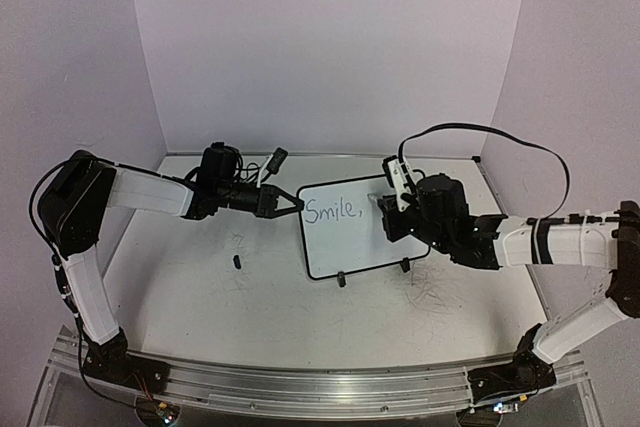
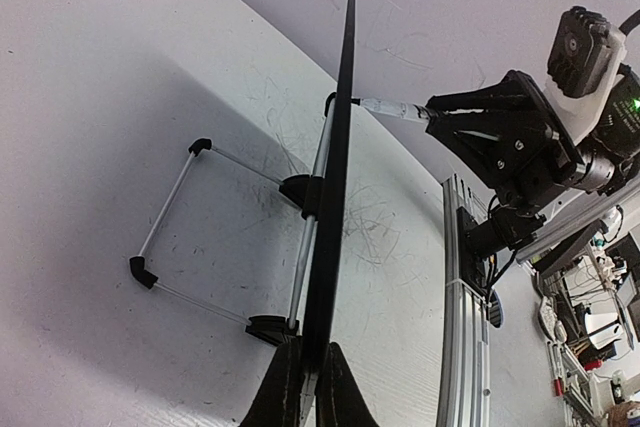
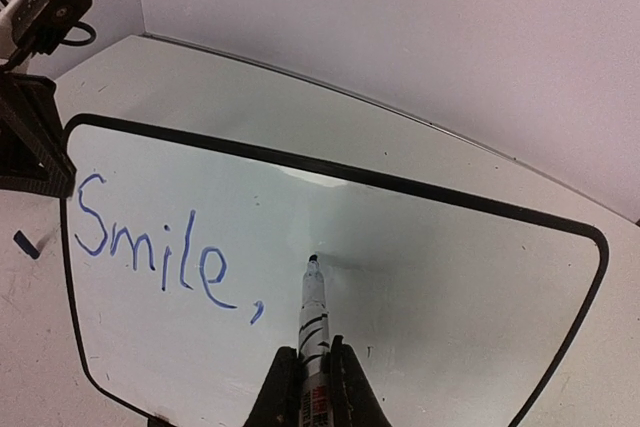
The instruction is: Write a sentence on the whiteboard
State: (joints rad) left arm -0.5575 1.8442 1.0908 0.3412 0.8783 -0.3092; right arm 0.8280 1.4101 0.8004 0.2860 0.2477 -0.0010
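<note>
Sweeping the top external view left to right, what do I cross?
First a small dark piece → left hand, gripping the whiteboard edge → written "Smile," → right hand, holding the marker.

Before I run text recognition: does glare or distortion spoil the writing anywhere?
Right wrist: the sentence is sharp, soft glare on the whiteboard above it, frame bowed by the lens. Top external: small but legible. Left wrist: board edge-on, no writing shows.

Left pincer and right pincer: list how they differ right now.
The left pincer is shut on the whiteboard's side edge; the right pincer is shut on a marker. The left pincer meets the board edge-on; the right pincer faces its front, marker tip just right of the writing. Both grip something.
</note>
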